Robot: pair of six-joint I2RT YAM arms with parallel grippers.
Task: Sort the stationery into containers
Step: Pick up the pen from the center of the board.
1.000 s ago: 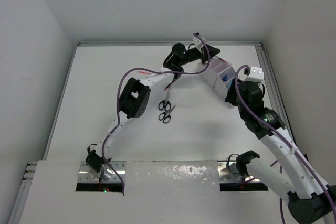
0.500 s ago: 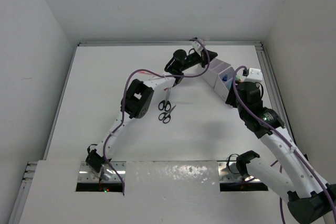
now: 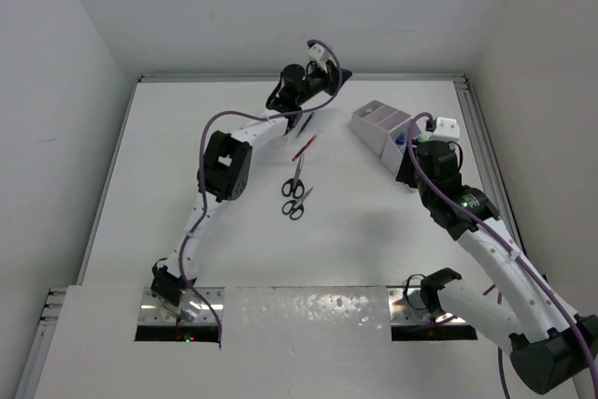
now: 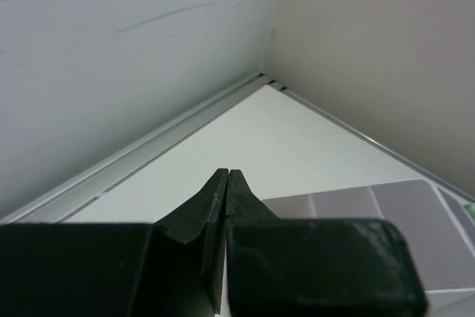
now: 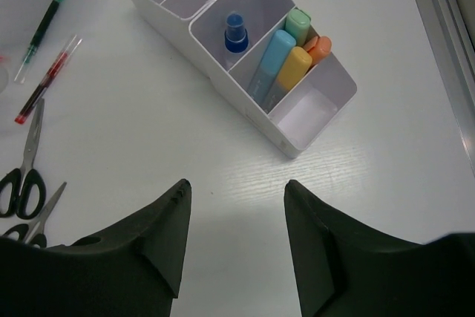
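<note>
**Left end effector (image 4: 226, 177) swinging away from organiser (image 5: 245, 105)**

It is pressed together, empty; the right end effector (image 5: 236, 187) is hanging spread nearby. Bottle (image 5: 235, 31) and markers (image 5: 274, 64) are sitting inside; pens (image 5: 48, 76) and scissors (image 5: 32, 142) are lying on the bench (image 5: 371, 183).

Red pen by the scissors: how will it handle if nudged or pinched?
The red pen looks thin and round, so a sideways nudge will probably roll it. Slim barrel: likely light, stiff. Flat on the table, it likely offers little grip height.
</note>
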